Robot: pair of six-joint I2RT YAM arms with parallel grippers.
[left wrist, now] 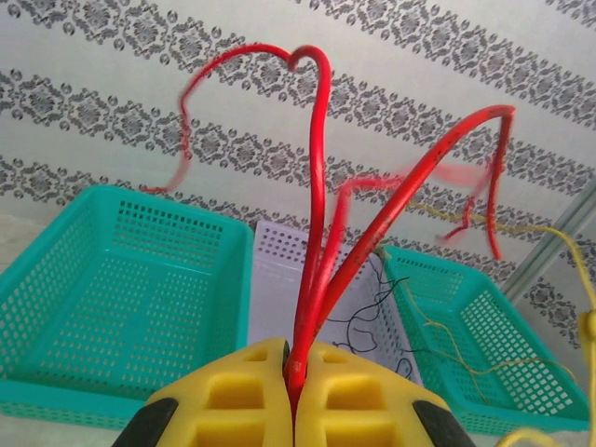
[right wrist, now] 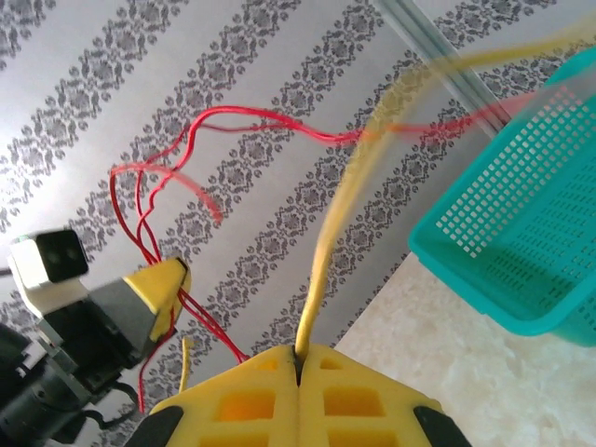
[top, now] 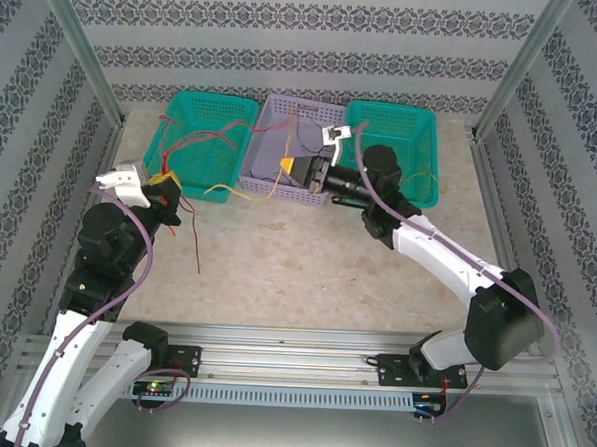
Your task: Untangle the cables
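The left claw point(left wrist: 293, 363) is pinched fully shut on a bundle of thin red flexible cables point(left wrist: 317, 233). They rise from between its yellow fingertips and fan out near the left edge of the beige stone-patterned counter point(top: 306, 269). The right claw point(right wrist: 299, 358) is likewise clamped tight on a thin yellow cable point(right wrist: 343, 200), over the near wall of the lavender perforated plastic basket point(top: 295, 107). This basket sits at the counter's far edge between two teal plastic baskets point(top: 199, 106). Hair-thin dark cables point(left wrist: 372, 312) lie inside the lavender basket.
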